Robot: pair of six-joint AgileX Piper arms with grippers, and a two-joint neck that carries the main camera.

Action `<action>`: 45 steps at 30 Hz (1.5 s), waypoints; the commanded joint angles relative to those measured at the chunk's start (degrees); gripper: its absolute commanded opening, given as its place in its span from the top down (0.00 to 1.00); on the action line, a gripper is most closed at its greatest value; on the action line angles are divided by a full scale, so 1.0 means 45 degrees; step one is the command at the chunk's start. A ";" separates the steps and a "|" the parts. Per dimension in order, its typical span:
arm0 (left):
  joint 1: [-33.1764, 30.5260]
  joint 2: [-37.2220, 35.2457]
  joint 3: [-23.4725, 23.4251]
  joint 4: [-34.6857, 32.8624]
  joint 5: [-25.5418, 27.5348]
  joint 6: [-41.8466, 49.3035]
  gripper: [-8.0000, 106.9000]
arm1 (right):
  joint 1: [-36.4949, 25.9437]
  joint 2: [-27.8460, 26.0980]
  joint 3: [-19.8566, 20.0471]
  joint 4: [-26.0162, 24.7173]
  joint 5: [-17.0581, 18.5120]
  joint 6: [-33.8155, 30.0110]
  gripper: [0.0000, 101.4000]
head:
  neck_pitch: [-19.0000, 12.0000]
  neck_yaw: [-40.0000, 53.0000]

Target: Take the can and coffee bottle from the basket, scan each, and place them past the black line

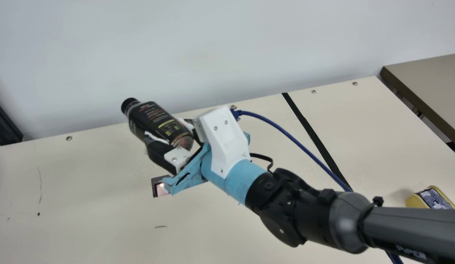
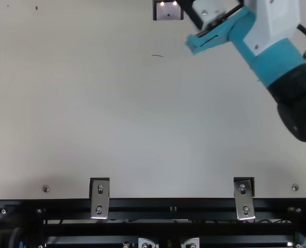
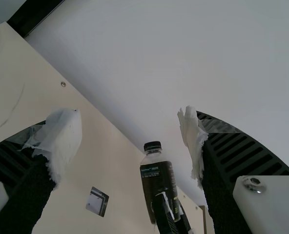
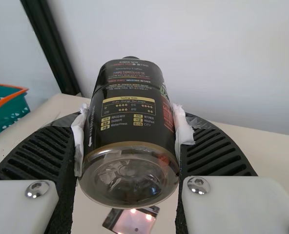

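Coffee bottle: black-labelled (image 1: 153, 119), tilted in the main view, dark cap pointing away from the right gripper (image 1: 163, 129), apart from the table.
Right gripper: closed around the bottle, a padded finger on each side.
Left gripper (image 3: 129, 117): wide, its padded tips well apart.
Can: yellow (image 1: 416, 201), past the black line (image 1: 315, 137), partly behind the right arm (image 1: 290, 209).
Scanner: a small dark-framed square with a lit window (image 1: 156, 187) on the table (image 1: 84, 205); the blue mount (image 1: 187, 181) covers part of it in the main view.
Cable: blue (image 1: 286, 133), running from the white bracket (image 1: 225, 143) across the black line.
Right wrist view: the clear base faces the camera, and beyond one finger is a teal basket (image 4: 5, 109) with an orange rim.
Left wrist view: the bottle and the right gripper's black fingers farther off.
Top view: black rail (image 2: 142, 205) along the table's edge, with metal clamps (image 2: 100, 198).
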 commanded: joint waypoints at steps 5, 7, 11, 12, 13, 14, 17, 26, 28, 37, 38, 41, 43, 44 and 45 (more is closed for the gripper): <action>0.0000 0.0000 0.0000 0.0000 0.0000 0.0000 0.15 | -0.0871 -0.0398 0.0410 0.0474 0.0094 -0.0468 1.00 | -0.0313 -0.0605; 0.0000 0.0000 0.0000 0.0000 0.0000 0.0000 0.15 | -0.1209 -0.0512 0.0607 0.0693 0.0066 -0.0705 1.00 | -0.0308 -0.0997; 0.0000 0.0000 0.0000 0.0000 0.0000 0.0000 0.15 | -0.1968 -0.0688 0.1058 0.1179 -0.0147 -0.1197 1.00 | -0.0312 -0.2006; 0.0000 0.0000 0.0000 0.0000 0.0000 0.0000 0.15 | -0.2156 -0.0724 0.1167 0.1328 -0.0214 -0.1324 1.00 | -0.0317 -0.2269; 0.0000 0.0000 0.0000 0.0000 0.0000 0.0000 0.15 | -0.2352 -0.0754 0.1285 0.1478 -0.0305 -0.1445 1.00 | -0.0322 -0.2556; 0.0000 0.0000 0.0000 0.0000 0.0000 0.0000 0.15 | -0.2549 -0.0782 0.1398 0.1629 -0.0399 -0.1565 1.00 | -0.0326 -0.2838; 0.0000 0.0000 0.0000 0.0000 0.0000 0.0000 0.15 | -0.3135 -0.0843 0.1729 0.2126 -0.0732 -0.1904 1.00 | -0.0342 -0.3665; 0.0000 0.0000 0.0000 0.0000 0.0000 0.0000 0.15 | -0.4949 -0.0924 0.2540 0.3472 -0.1710 -0.2626 1.00 | -0.0420 -0.5869; 0.0000 0.0000 0.0000 0.0000 0.0000 0.0000 0.15 | -0.5339 -0.0911 0.2680 0.3632 -0.1897 -0.2702 1.00 | -0.0459 -0.6336; 0.0000 0.0000 0.0000 0.0000 0.0000 0.0000 0.15 | -0.7125 -0.0775 0.3108 0.3659 -0.2501 -0.2769 1.00 | -0.0599 -0.7582; 0.0000 0.0000 0.0000 0.0000 0.0000 0.0000 0.15 | -0.7307 -0.0750 0.3130 0.3642 -0.2560 -0.2796 1.00 | -0.0599 -0.7582; 0.0000 0.0000 0.0000 0.0000 0.0000 0.0000 0.15 | -0.7857 -0.0634 0.3175 0.3445 -0.2720 -0.2816 1.00 | -0.0599 -0.7582; 0.0000 0.0000 0.0000 0.0000 0.0000 0.0000 0.15 | -0.8236 -0.0499 0.3200 0.3257 -0.2860 -0.2793 1.00 | -0.0599 -0.7582; 0.0000 0.0000 0.0000 0.0000 0.0000 0.0000 0.15 | -0.8430 -0.0414 0.3206 0.3148 -0.2938 -0.2777 1.00 | -0.0599 -0.7582; 0.0000 0.0000 0.0000 0.0000 0.0000 0.0000 0.15 | -0.8624 -0.0328 0.3199 0.3039 -0.3007 -0.2755 1.00 | -0.0599 -0.7582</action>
